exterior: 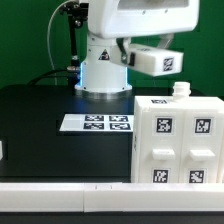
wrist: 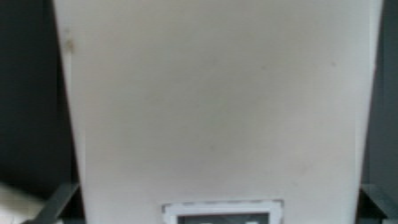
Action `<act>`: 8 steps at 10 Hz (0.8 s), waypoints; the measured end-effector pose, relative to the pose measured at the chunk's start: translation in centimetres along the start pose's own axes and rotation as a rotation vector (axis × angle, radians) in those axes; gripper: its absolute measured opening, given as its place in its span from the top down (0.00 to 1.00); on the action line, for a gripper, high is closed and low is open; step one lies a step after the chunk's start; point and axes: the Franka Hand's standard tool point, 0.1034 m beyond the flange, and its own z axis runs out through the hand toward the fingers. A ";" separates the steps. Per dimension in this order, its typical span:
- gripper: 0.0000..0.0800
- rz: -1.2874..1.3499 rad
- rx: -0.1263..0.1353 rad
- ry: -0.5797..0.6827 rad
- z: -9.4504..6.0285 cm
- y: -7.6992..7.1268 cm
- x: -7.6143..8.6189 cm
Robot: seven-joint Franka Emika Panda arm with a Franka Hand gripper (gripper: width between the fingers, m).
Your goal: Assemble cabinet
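The cabinet is a large white box standing at the exterior view's right, with several black-and-white tags on its near face and a small white peg on top. My gripper hangs in the air above and behind it, shut on a white cabinet panel that carries a tag. In the wrist view that panel fills most of the frame between my dark fingers, with its tag close to the gripper. The panel hides what lies below.
The marker board lies flat on the black table, left of the cabinet and in front of the white robot base. A small white object shows at the left edge. A white ledge runs along the front.
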 end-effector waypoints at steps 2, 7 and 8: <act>0.32 -0.007 -0.002 -0.012 -2.7 1.7 3.3; 0.32 0.001 -0.007 -0.013 -2.1 3.0 4.8; 0.32 0.005 -0.022 -0.008 -1.8 4.1 6.6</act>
